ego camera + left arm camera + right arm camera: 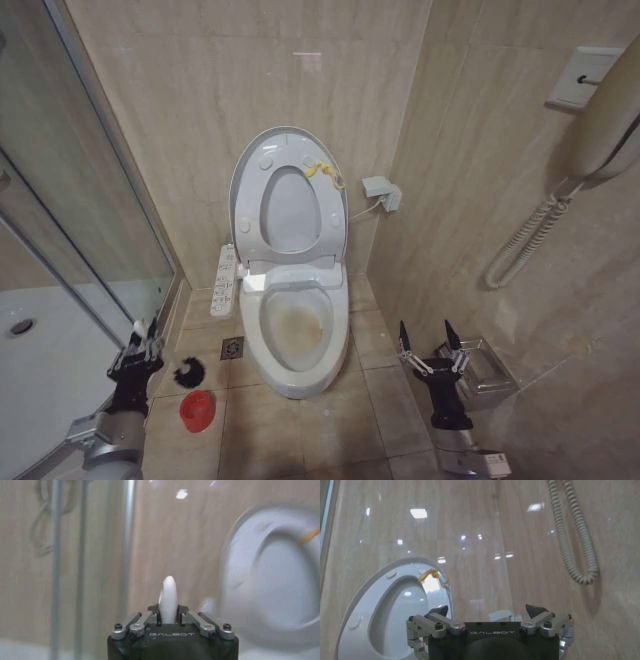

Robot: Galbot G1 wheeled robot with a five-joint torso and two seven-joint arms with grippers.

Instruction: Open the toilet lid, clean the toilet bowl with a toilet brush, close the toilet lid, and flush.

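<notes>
The toilet lid stands raised against the back wall with the ring seat up in front of it and a yellow strap near its top. Below, the toilet bowl lies open with yellowish-brown staining inside. My left gripper is low on the left of the bowl, shut on the toilet brush's white handle. The dark brush head hangs just above the floor, close to the red holder. My right gripper hangs open and holds nothing, right of the bowl. The right wrist view looks up at the lid.
A glass shower enclosure stands close on the left. The button panel sits at the bowl's left side and a floor drain lies beside it. On the right wall are a handset with a coiled cord and a metal holder.
</notes>
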